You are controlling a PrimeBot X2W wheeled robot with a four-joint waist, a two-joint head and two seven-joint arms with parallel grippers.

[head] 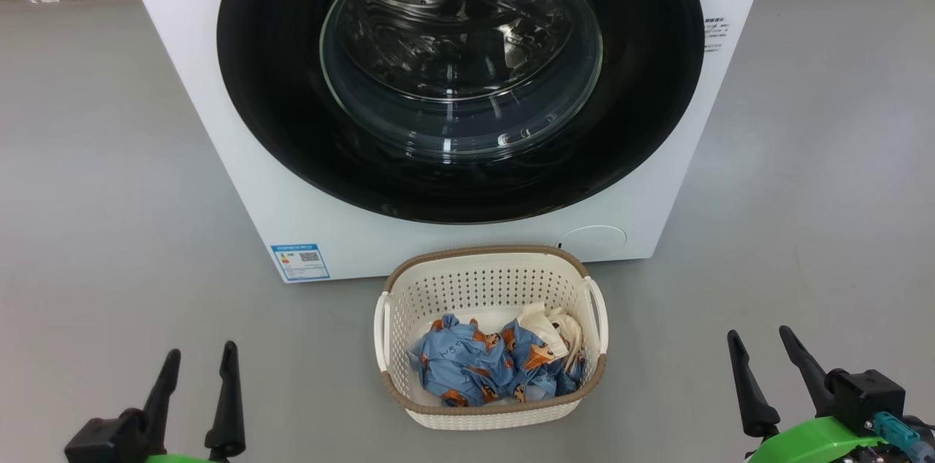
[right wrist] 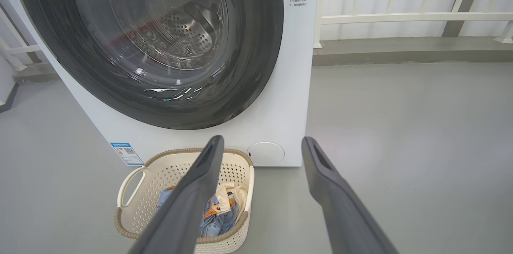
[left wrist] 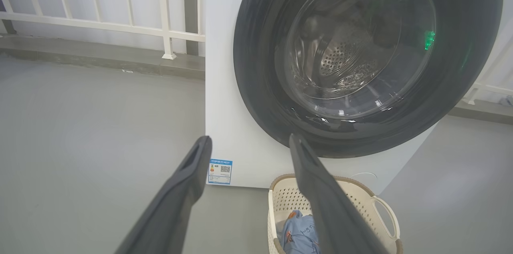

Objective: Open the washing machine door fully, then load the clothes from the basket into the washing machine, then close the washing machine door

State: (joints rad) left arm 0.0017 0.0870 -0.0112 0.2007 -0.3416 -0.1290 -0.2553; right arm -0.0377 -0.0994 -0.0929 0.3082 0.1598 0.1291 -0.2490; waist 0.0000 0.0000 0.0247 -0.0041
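The white washing machine (head: 219, 120) stands ahead on the floor. Its round door (head: 277, 83), glossy black rim around a clear glass bowl, sits shut against the front, and the steel drum shows through the glass. Right in front stands the cream basket (head: 486, 255) holding the clothes (head: 475, 364), crumpled light blue fabric with orange prints and a cream cloth piece. My left gripper (head: 202, 352) is open at the lower left, well short of the basket. At the lower right my right gripper (head: 760, 335) is open too. Both hold nothing.
Grey floor (head: 95, 193) spreads to both sides of the machine. A white railing (left wrist: 100, 25) on a low kerb runs behind it. A blue label (head: 300, 261) and a round cap (head: 595, 240) sit low on the machine's front.
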